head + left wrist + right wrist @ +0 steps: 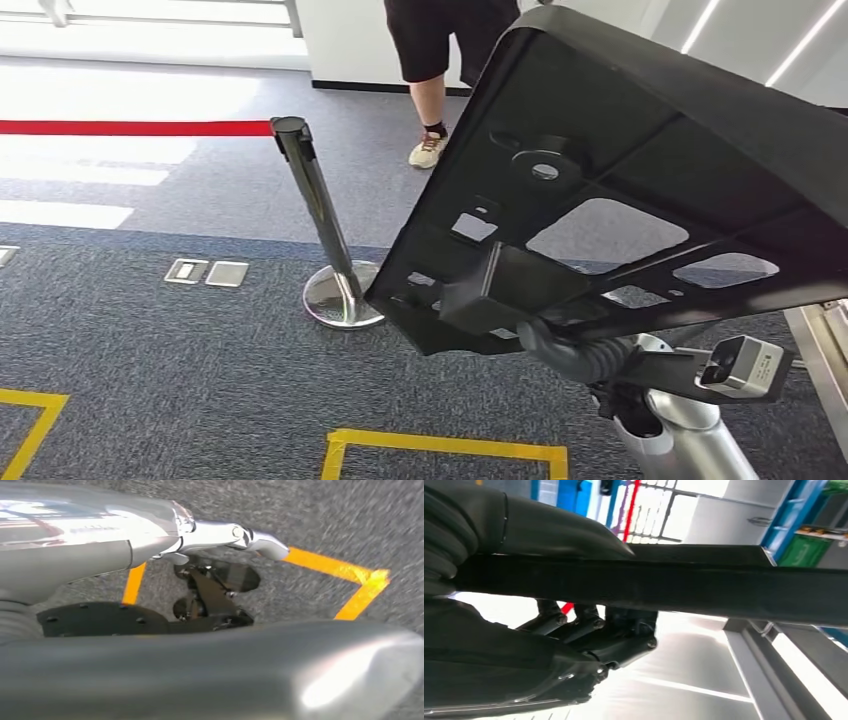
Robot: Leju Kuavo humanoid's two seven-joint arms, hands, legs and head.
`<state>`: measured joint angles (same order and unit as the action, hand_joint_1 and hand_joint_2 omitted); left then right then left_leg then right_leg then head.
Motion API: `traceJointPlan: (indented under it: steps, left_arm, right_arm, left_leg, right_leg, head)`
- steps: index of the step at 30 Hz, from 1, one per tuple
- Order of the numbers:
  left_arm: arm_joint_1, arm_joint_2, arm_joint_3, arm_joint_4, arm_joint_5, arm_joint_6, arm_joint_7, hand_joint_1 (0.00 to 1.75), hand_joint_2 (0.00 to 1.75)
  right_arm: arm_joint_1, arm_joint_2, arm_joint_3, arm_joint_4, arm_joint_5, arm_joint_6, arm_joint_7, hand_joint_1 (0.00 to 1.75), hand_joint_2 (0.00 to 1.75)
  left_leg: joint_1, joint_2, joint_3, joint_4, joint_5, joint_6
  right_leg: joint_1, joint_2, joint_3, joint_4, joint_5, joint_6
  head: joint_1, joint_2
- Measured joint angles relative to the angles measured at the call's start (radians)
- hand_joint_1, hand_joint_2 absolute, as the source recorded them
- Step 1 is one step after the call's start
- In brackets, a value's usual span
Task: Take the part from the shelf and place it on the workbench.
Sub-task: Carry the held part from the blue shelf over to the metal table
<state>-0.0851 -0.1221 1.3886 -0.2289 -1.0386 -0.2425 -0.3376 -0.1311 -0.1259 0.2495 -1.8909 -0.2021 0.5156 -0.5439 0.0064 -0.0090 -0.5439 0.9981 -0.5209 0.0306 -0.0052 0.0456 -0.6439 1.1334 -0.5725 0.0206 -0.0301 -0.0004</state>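
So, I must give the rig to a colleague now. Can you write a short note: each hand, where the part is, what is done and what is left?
Right hand: grips the black part by its lower edge, thumb on one face, fingers on the other; the part is tilted, raised over grey carpet.
Left hand: hangs over the floor near yellow tape; its state is unclear.
Nearby: a barrier post with red belt, and a person standing beyond it.
Done: part is in hand.
Left: carry it to the workbench and set it down.
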Motion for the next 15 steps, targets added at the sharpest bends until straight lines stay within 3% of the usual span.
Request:
traceJointPlan:
  steps: [2,3,4,5,7,9,12,14,15]
  left_arm:
    - [0.003,0.000,0.000,0.000,0.000,0.000,0.000,0.00,0.00]
    - [0.003,0.000,0.000,0.000,0.000,0.000,-0.001,0.00,0.00]
    - [0.003,0.000,0.000,0.000,0.000,0.000,-0.001,0.00,0.00]
    - [0.002,0.000,0.000,0.000,0.000,-0.001,-0.001,0.00,0.00]
    - [0.001,0.001,0.000,0.000,0.000,-0.002,-0.002,0.00,0.00]
    - [0.000,0.001,0.000,0.000,0.001,-0.003,-0.003,0.00,0.00]
    - [-0.002,0.002,0.000,0.000,0.002,-0.003,-0.003,0.00,0.00]
    - [-0.002,0.002,0.000,0.000,0.002,-0.003,-0.003,0.00,0.00]
    - [-0.002,0.002,0.000,0.000,0.002,-0.003,-0.002,0.00,0.00]
  right_arm:
    - [-0.002,0.000,0.000,0.006,0.002,-0.001,0.004,1.75,1.75]
    - [-0.002,0.000,0.000,0.010,0.003,-0.002,0.006,1.75,1.75]
    - [-0.002,0.000,0.000,0.013,0.004,-0.003,0.008,1.75,1.75]
    - [-0.002,0.000,0.000,0.016,0.004,-0.003,0.009,1.75,1.75]
    - [-0.003,0.000,0.000,0.019,0.006,-0.004,0.009,1.75,1.75]
    - [-0.004,0.001,0.000,0.021,0.007,-0.006,0.010,1.75,1.75]
    - [-0.005,0.002,0.000,0.021,0.008,-0.009,0.011,1.75,1.75]
    - [-0.007,0.003,0.000,0.021,0.008,-0.011,0.012,1.75,1.75]
    - [-0.008,0.004,0.000,0.021,0.009,-0.012,0.012,1.75,1.75]
  left_leg:
    - [0.000,0.025,0.000,0.000,-0.001,0.001]
    - [0.000,0.038,0.000,0.000,-0.002,0.000]
    - [0.001,0.049,0.001,0.001,-0.003,-0.001]
    - [0.002,0.059,0.002,0.001,-0.005,-0.004]
    - [0.001,0.075,0.006,0.005,-0.012,-0.014]
    - [-0.002,0.087,0.008,0.010,-0.019,-0.026]
    - [0.000,0.099,0.013,0.012,-0.026,-0.038]
    - [0.005,0.072,-0.003,0.053,-0.059,-0.046]
    - [0.005,0.050,-0.026,0.105,-0.090,-0.048]
  right_leg:
    - [-0.004,-0.029,-0.061,0.128,-0.055,0.008]
    - [-0.008,-0.034,-0.078,0.162,-0.060,0.013]
    - [-0.011,-0.039,-0.075,0.159,-0.048,0.018]
    - [-0.014,-0.045,-0.053,0.116,-0.019,0.022]
    - [-0.015,-0.080,0.018,-0.022,0.041,0.027]
    - [-0.010,-0.103,0.056,-0.100,0.061,0.015]
    - [-0.005,-0.082,0.053,-0.104,0.059,-0.011]
    - [-0.007,-0.067,0.053,-0.105,0.061,-0.023]
    - [-0.008,-0.059,0.054,-0.106,0.062,-0.028]
  head:
    - [0.000,0.000]
    - [0.000,0.000]
    - [0.000,0.000]
    - [0.000,0.000]
    - [0.000,0.000]
    - [0.000,0.000]
    - [0.000,0.000]
    - [0.000,0.000]
    - [0.000,0.000]
